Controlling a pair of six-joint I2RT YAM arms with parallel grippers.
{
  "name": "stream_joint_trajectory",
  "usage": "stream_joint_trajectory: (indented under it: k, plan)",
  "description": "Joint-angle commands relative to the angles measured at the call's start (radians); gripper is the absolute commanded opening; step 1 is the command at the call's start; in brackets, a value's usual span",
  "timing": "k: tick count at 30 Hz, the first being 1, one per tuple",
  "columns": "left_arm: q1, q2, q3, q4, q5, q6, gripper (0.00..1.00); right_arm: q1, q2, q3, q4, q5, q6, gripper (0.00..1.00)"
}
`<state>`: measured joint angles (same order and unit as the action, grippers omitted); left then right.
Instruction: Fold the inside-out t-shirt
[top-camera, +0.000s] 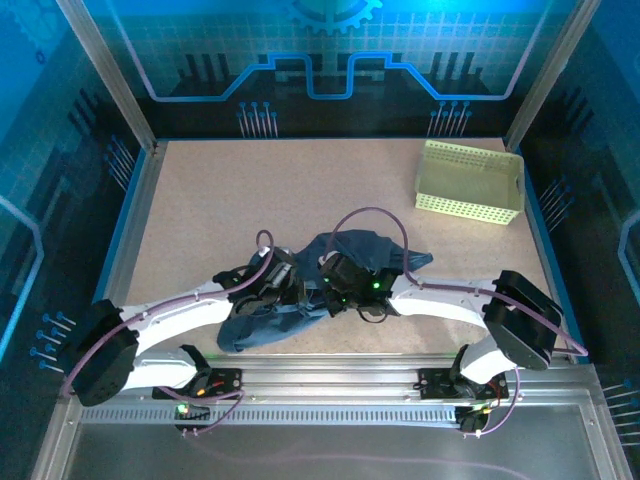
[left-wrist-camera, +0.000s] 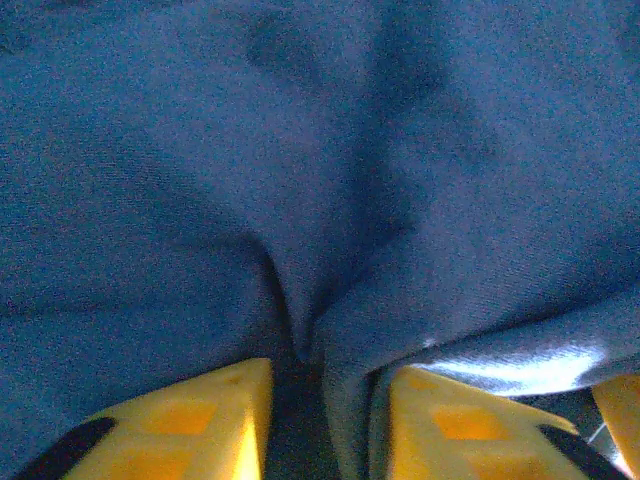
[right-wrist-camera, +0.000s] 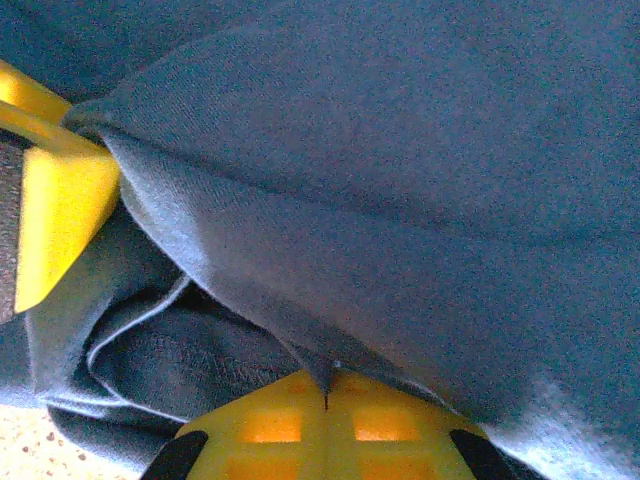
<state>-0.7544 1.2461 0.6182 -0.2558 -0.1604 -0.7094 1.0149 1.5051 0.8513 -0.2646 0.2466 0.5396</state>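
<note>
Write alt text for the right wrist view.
The right gripper, shut, pinches a fold of a rumpled dark blue t-shirt close to the camera. Another yellow finger pokes in at the left edge; speckled table shows at bottom left.

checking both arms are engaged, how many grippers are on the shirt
2. The left gripper straddles a fold of the shirt; the right gripper is shut on a fold right beside it, near the shirt's middle.
</note>
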Motion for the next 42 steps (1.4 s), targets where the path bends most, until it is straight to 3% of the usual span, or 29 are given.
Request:
stream_joint_trajectory:
  k: [1,7,11,13,15,17,19,25,27,30,32,34,38,40,42]
  plan:
    - [0.007,-0.048,-0.022,-0.012,-0.013,-0.003,0.40,0.013,-0.016,0.010,-0.015,0.029,-0.007,0.02]
    - [0.017,-0.120,-0.050,-0.053,-0.048,0.023,0.45,-0.003,-0.041,0.001,-0.050,0.084,-0.006,0.01]
    - [0.016,-0.041,-0.031,-0.003,0.110,0.114,0.47,-0.039,-0.055,-0.018,-0.053,0.071,0.018,0.01]
    - [-0.001,0.026,0.000,-0.018,0.115,0.137,0.46,-0.050,-0.066,-0.028,-0.036,0.049,0.026,0.00]
    - [-0.006,0.080,0.022,-0.037,0.072,0.134,0.38,-0.052,-0.073,-0.028,-0.027,0.039,0.025,0.00]
    - [0.007,0.116,0.046,-0.083,-0.002,0.102,0.20,-0.052,-0.085,-0.029,-0.031,0.046,0.024,0.00]
    - [0.037,0.109,0.035,-0.080,-0.016,0.071,0.09,-0.053,-0.104,-0.038,-0.046,0.070,0.028,0.00]
    - [0.170,0.032,-0.034,-0.013,0.054,0.018,0.04,-0.058,-0.230,-0.146,0.046,0.040,-0.013,0.00]
    - [0.188,0.076,-0.002,-0.028,0.089,0.055,0.08,-0.056,-0.273,-0.191,0.112,-0.008,-0.033,0.00]
    - [0.188,0.167,0.075,-0.123,0.061,0.099,0.05,-0.055,-0.298,-0.228,0.154,-0.030,-0.040,0.00]
    - [0.186,0.170,0.087,-0.132,0.069,0.118,0.10,-0.060,-0.281,-0.215,0.107,0.009,-0.019,0.00]
    - [0.174,0.126,0.083,-0.115,0.092,0.135,0.25,-0.066,-0.251,-0.195,0.065,0.031,-0.007,0.00]
    - [0.094,-0.010,0.113,-0.159,0.010,0.164,0.44,-0.071,-0.220,-0.183,0.071,0.020,0.005,0.00]
    - [0.037,-0.063,0.138,-0.182,-0.038,0.176,0.49,-0.073,-0.220,-0.178,0.077,0.009,0.005,0.00]
    - [-0.019,-0.106,0.134,-0.133,-0.006,0.198,0.50,-0.073,-0.234,-0.181,0.100,-0.010,-0.004,0.00]
